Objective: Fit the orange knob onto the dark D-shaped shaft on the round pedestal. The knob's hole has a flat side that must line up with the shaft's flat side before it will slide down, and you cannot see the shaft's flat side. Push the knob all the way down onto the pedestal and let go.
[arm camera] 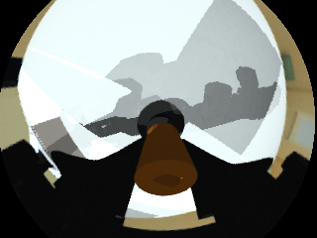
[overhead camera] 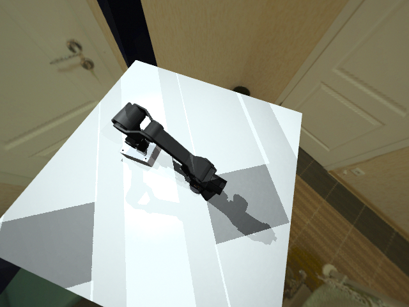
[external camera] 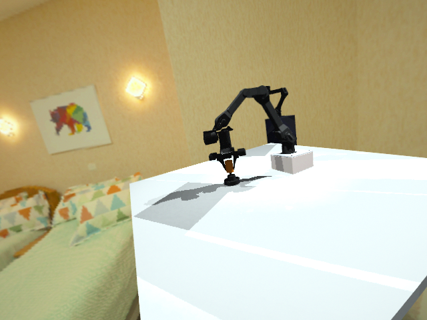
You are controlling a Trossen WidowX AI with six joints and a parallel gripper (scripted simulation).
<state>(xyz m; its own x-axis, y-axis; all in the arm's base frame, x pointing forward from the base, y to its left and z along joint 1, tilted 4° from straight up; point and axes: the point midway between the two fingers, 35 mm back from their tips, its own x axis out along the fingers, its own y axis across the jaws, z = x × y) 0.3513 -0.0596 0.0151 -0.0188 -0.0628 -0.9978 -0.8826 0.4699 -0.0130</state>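
My gripper is shut on the orange knob and holds it upright, directly above the dark round pedestal. In the exterior view the knob's lower end sits at the top of the short dark shaft, and the knob stands clearly above the pedestal's disc. In the wrist view the knob covers the shaft; only the pedestal's rim shows behind it. In the top view the arm hides the knob and the pedestal.
The arm's white base block stands on the white table behind the pedestal. The table's left edge is close to the pedestal in the exterior view, with a bed below.
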